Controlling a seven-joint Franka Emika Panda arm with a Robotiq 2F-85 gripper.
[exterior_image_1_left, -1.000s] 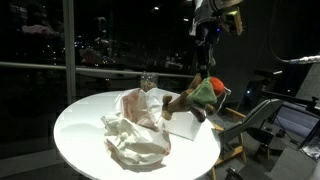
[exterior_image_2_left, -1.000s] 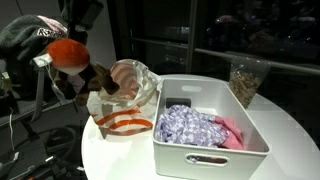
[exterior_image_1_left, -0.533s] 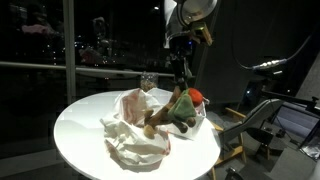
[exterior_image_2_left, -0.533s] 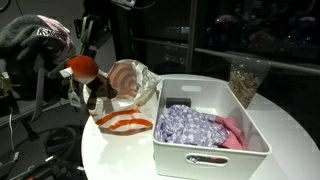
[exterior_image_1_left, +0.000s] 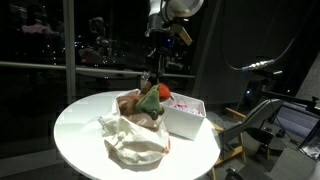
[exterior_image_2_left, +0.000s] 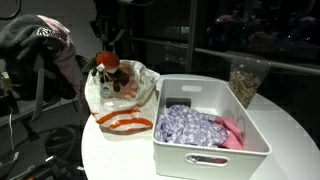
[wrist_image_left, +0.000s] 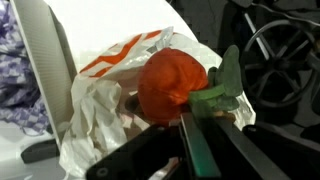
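Count of items: one soft toy (exterior_image_1_left: 153, 97), one plastic bag (exterior_image_2_left: 122, 118), one white bin (exterior_image_2_left: 240, 160), two cloths and one clear plastic bag of brown bits (exterior_image_2_left: 245, 78).

The hand (exterior_image_1_left: 152, 80) is one in number. It is closed on the soft toy; the wrist view shows its fingers (wrist_image_left: 200, 150) pinching the toy's green part, with the orange-red head just beyond them. The toy hangs under the hand, directly above the open mouth of the bag and low enough to sit among its upper folds.

The bag is white with orange print, crumpled, and lies just beside the bin. The bin holds a purple patterned cloth (exterior_image_2_left: 190, 125) and a pink cloth (exterior_image_2_left: 232, 132), side by side. The clear bag stands behind the bin.

The surface (exterior_image_1_left: 80, 125) is round and white. The room is dim, with dark windows (exterior_image_1_left: 50, 40) behind.
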